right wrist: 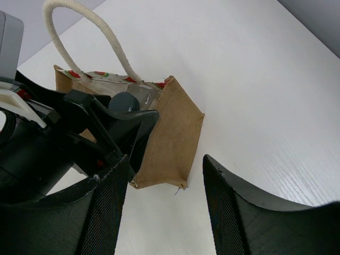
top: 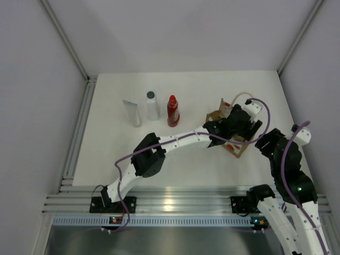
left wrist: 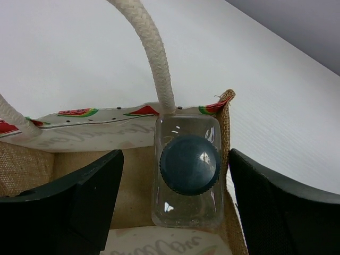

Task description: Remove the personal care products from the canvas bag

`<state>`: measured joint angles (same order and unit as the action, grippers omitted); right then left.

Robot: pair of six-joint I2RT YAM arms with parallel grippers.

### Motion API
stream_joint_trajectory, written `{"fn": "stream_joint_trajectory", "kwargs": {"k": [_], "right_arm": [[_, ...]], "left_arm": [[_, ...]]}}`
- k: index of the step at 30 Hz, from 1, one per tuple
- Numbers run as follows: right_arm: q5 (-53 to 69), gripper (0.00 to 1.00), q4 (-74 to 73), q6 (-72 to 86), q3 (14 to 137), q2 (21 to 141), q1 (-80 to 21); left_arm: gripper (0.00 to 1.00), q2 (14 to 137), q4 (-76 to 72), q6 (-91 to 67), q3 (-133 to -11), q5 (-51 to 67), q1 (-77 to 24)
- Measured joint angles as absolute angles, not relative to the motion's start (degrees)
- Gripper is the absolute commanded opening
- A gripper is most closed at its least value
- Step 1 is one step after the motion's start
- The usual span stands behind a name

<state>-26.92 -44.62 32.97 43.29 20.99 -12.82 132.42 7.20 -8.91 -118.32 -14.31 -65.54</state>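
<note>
Tan and boxy, the canvas bag [right wrist: 172,133] stood on the right side of the white table [top: 106,159], and we saw the left gripper [left wrist: 175,159] reaching into its mouth. Its jaws were spread wide, one on either side of the small clear bottle [left wrist: 188,164] with the grey cap, with a gap on each side. That bottle sat upright in a corner of the bag, by the foot of a cream rope handle [left wrist: 156,58]. The right gripper [right wrist: 166,162] hovered just beside the bag's lower corner, jaws apart and holding nothing. Well apart to the left, the white tube [top: 132,112], the whitish bottle [top: 152,105] and the red bottle [top: 172,110] were in a row on the table
</note>
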Motion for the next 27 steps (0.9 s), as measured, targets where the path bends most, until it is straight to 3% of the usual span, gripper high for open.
{"fn": "stream_joint_trajectory", "kwargs": {"k": [27], "right_arm": [[-26.9,0.56,-44.6,32.6,43.3,21.0,-12.8]], "left_arm": [[0.78,133.0,7.4,-9.6,-119.0,-15.5,-65.8]]}}
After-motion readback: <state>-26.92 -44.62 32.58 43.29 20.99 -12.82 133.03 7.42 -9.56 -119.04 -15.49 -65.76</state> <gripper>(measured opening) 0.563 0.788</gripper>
